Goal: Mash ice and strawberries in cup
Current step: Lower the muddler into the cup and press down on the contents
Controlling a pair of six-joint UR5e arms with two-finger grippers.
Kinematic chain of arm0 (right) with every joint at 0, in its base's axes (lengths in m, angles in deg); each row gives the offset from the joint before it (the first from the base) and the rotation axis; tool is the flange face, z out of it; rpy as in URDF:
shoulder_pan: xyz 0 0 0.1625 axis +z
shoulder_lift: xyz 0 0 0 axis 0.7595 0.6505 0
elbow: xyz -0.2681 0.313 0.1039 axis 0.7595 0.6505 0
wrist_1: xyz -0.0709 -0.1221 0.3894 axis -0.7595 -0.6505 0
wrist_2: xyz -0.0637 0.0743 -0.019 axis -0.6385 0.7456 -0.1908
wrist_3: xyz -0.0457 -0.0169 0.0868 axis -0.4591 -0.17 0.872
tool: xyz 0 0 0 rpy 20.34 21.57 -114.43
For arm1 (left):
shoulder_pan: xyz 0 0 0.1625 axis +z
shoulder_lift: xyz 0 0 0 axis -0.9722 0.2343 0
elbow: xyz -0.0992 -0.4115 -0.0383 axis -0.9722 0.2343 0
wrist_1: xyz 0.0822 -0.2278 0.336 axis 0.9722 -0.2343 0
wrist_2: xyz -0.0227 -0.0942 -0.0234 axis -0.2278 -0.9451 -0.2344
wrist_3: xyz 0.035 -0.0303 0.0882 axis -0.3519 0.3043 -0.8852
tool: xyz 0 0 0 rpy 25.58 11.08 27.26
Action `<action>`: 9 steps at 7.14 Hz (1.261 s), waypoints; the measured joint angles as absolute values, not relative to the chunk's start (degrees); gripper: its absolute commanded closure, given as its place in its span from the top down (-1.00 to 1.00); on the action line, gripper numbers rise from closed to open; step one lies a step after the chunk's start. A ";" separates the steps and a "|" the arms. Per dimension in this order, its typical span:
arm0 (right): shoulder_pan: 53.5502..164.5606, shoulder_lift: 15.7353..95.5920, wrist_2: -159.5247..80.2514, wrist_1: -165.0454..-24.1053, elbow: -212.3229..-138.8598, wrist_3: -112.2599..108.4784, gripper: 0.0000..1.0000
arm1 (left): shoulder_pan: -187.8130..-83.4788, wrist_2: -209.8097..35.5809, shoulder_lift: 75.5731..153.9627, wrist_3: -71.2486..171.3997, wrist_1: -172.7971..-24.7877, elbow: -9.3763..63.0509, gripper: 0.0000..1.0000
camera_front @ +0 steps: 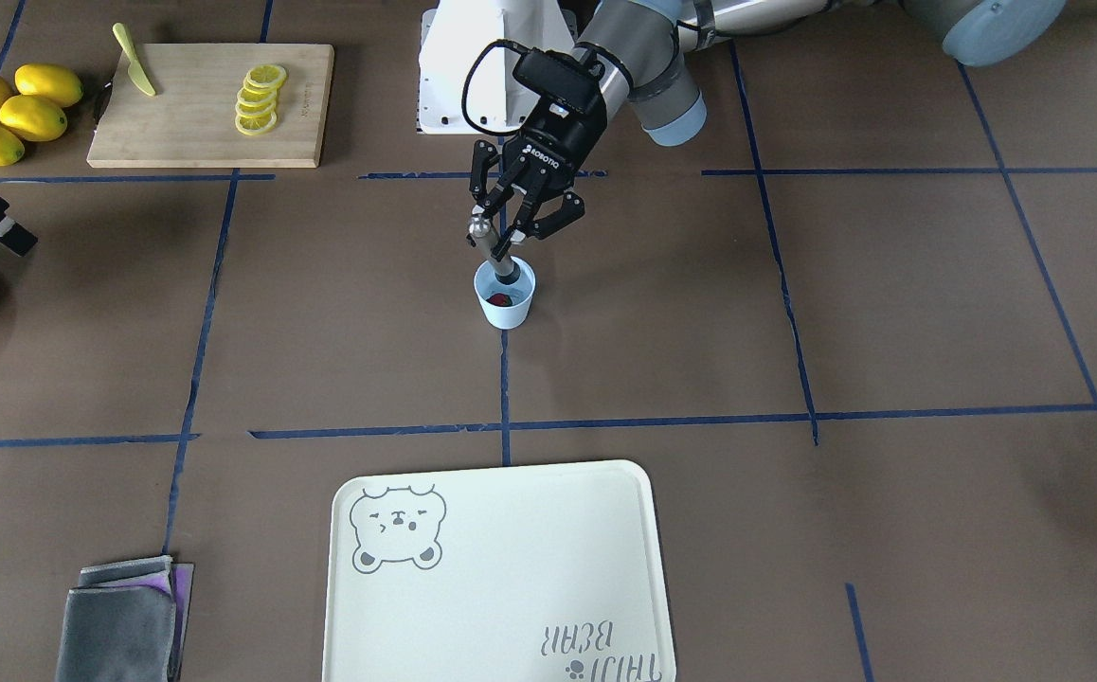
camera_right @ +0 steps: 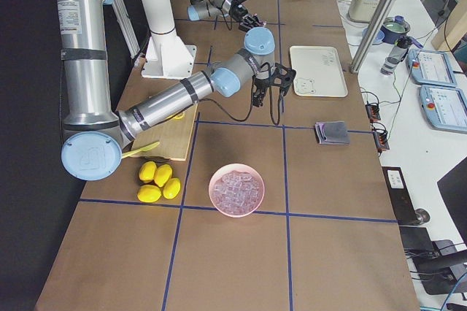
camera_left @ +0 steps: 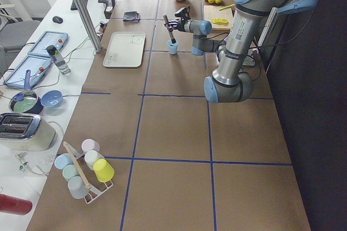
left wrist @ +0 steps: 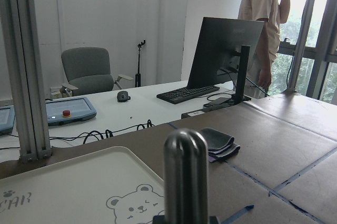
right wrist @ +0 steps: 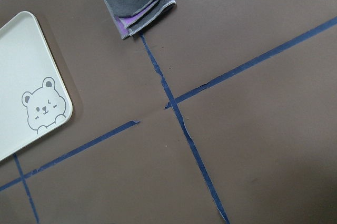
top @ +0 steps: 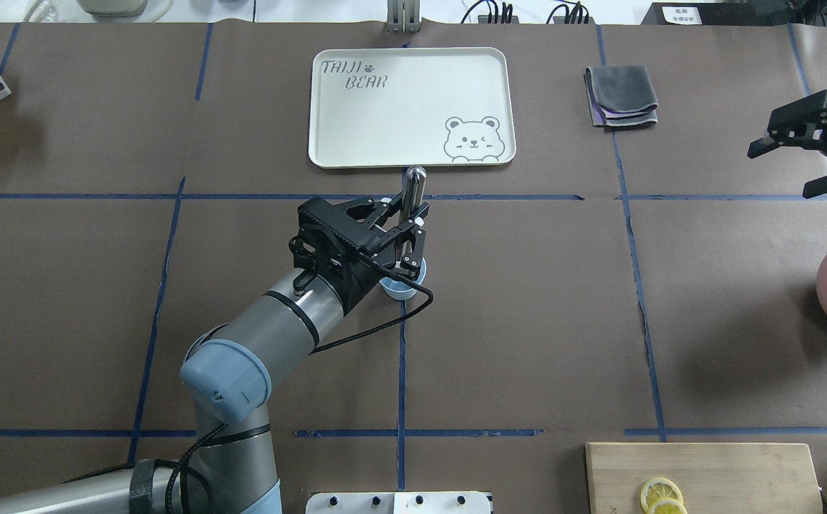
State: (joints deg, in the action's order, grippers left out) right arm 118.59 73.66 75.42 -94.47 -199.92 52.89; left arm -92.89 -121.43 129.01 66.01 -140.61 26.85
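The cup (camera_front: 509, 309) is placed upright on the brown table cover, near the middle of the table, on a blue tape line. Inside it a small red piece, the strawberry (camera_front: 501, 300), is seen at the bottom. Whether ice lies in the cup as well cannot be told. Clear chunks of ice (camera_right: 236, 185) are seen in the pink bowl (camera_right: 252, 205) – well apart from the cup, at the robot's right end of the table.

The left gripper (camera_front: 511, 233) is held just above the cup, and its fingers are clamped on a metal muddler (camera_front: 482, 228). The muddler is a little tilted, its lower end is inside the cup and its round top stands out above the fingers.

The right gripper (top: 788, 168) is held in the air near the pink bowl, with its fingers spread apart and nothing between them.

A white tray (camera_front: 511, 568) with a bear drawing is placed across the table from the robot, and a folded grey cloth (camera_front: 122, 620) beside it. On the wooden cutting board (camera_front: 188, 114) some lemon slices (camera_front: 260, 99) and a yellow knife (camera_front: 134, 73) are laid – four whole lemons (camera_front: 8, 109) are next to the board.
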 measured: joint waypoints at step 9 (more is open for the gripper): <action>118.74 73.69 75.44 -94.47 -200.13 52.89 0.99 | -92.91 -121.77 131.91 64.52 -140.63 23.74 -1.00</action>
State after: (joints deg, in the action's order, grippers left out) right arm 118.74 73.69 75.44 -94.47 -200.13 52.89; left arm -92.91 -121.77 131.91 64.52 -140.63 23.74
